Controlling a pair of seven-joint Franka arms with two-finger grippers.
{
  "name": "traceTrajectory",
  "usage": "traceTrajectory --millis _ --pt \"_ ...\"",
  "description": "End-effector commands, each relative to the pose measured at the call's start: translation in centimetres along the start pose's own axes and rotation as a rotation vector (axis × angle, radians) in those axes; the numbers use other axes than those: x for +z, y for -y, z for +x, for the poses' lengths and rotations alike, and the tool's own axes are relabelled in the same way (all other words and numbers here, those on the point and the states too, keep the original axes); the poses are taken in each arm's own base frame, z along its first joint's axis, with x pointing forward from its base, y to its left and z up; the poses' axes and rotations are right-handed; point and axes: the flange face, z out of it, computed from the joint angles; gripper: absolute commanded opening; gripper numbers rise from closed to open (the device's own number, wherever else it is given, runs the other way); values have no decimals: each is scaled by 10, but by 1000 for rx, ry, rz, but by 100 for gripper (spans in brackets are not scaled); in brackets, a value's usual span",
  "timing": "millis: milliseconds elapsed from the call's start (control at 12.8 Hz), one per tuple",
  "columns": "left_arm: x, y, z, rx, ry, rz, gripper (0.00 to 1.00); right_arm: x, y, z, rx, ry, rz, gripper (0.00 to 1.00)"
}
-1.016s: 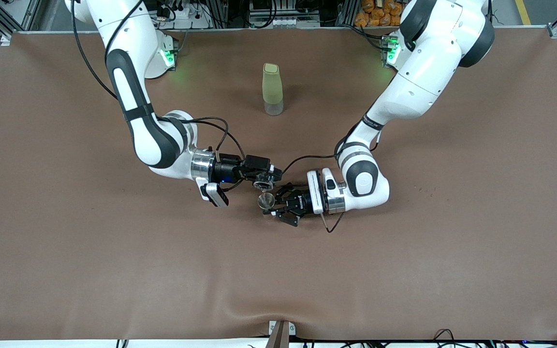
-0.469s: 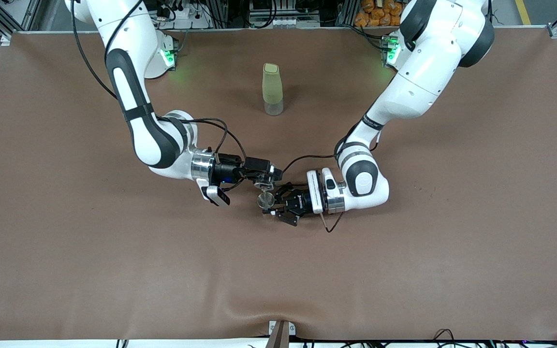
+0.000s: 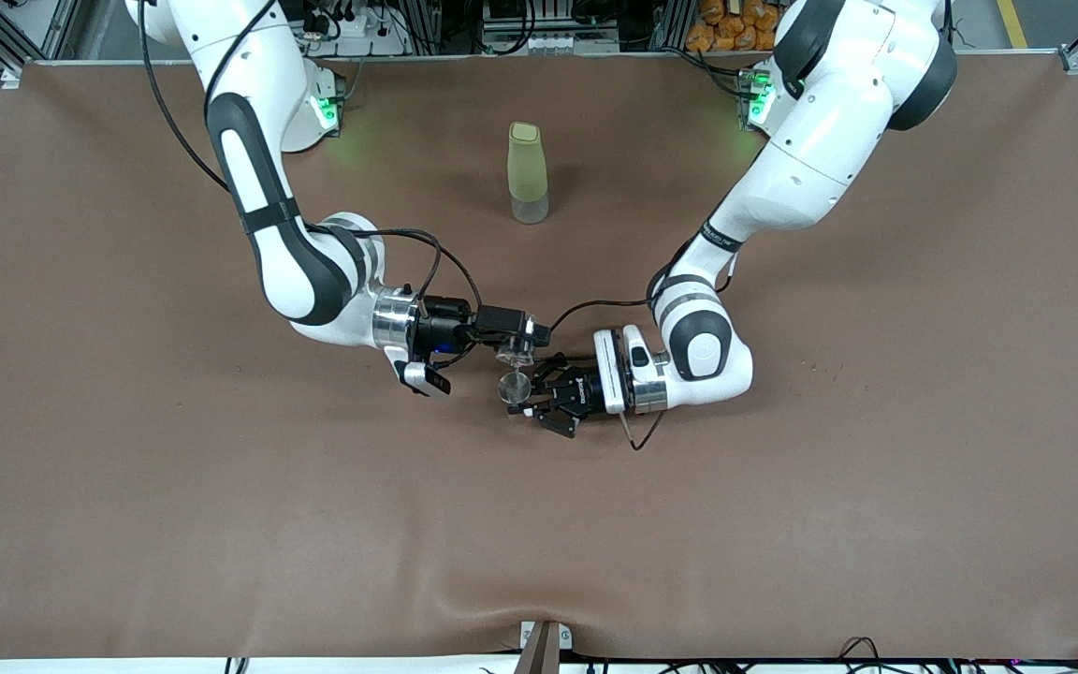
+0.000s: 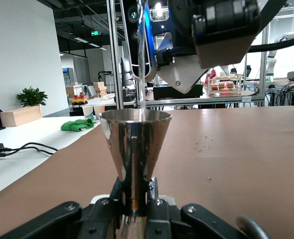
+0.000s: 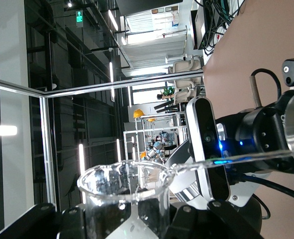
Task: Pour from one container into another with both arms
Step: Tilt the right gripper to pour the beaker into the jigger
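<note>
Over the middle of the table my right gripper (image 3: 513, 344) is shut on a clear glass beaker (image 3: 512, 354), tipped on its side. In the right wrist view the beaker (image 5: 123, 191) fills the space between the fingers of the right gripper (image 5: 124, 221), and a thin clear stream (image 5: 236, 160) runs from its spout. Just below, my left gripper (image 3: 530, 395) is shut on the waist of a steel cone-shaped measuring cup (image 3: 514, 386), held upright. In the left wrist view the stream (image 4: 143, 79) falls into the cup (image 4: 135, 142) above the left gripper (image 4: 135, 211).
A pale green bottle (image 3: 528, 173) with a clear base stands upright farther from the front camera, midway between the arms' bases. A few crumbs (image 3: 816, 367) lie on the brown table cover toward the left arm's end.
The right wrist has rolled a little further and shifted slightly toward the left arm, tipping the beaker more. The left gripper and the steel cup have stayed put.
</note>
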Motion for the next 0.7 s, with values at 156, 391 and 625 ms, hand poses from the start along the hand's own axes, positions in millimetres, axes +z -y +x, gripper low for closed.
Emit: traceTrajectory --millis 156,391,625 --pt "0 1 4 -3 -27 19 0 -3 7 5 105 -19 29 0" --pt "-1 1 4 -4 -27 21 0 -4 8 7 135 -23 34 0" --pt "-1 1 4 -4 -27 21 0 -3 13 11 129 -24 41 0"
